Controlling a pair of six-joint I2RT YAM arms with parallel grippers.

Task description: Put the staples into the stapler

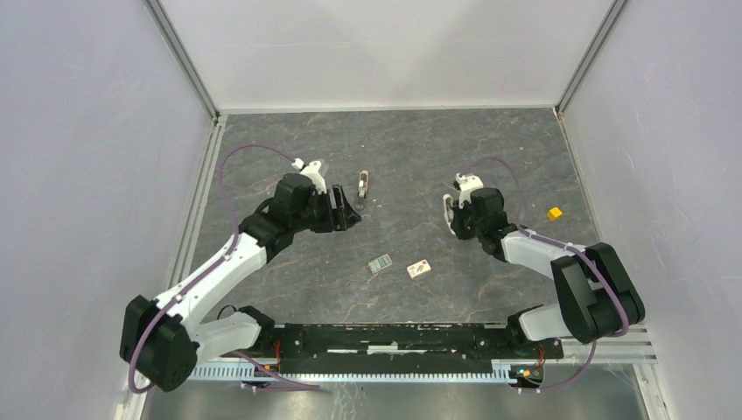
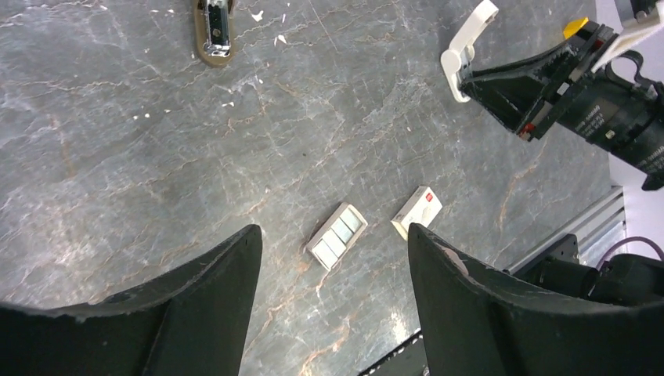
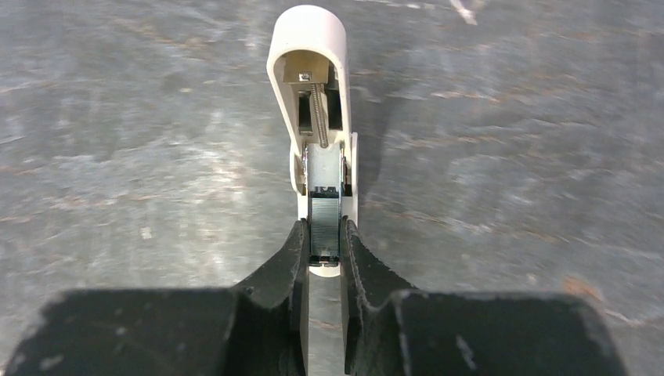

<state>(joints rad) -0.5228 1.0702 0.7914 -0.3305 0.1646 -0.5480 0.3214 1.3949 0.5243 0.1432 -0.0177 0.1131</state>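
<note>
The white stapler (image 3: 309,94) is held by my right gripper (image 3: 325,243), which is shut on its metal magazine. Its cover is swung open and a grey row of staples shows in the channel. It shows in the top view (image 1: 449,208) and in the left wrist view (image 2: 466,47). The white staple box with red print (image 1: 420,269) (image 2: 416,211) and the grey strip (image 1: 379,263) (image 2: 337,235) lie flat side by side on the table. My left gripper (image 1: 347,213) (image 2: 333,229) is open and empty, hovering above and away from them.
A small brown-and-metal object (image 1: 363,185) (image 2: 213,31) lies on the table between the two grippers. A yellow cube (image 1: 554,213) sits at the right. Metal rails and walls edge the grey marbled table (image 1: 289,149).
</note>
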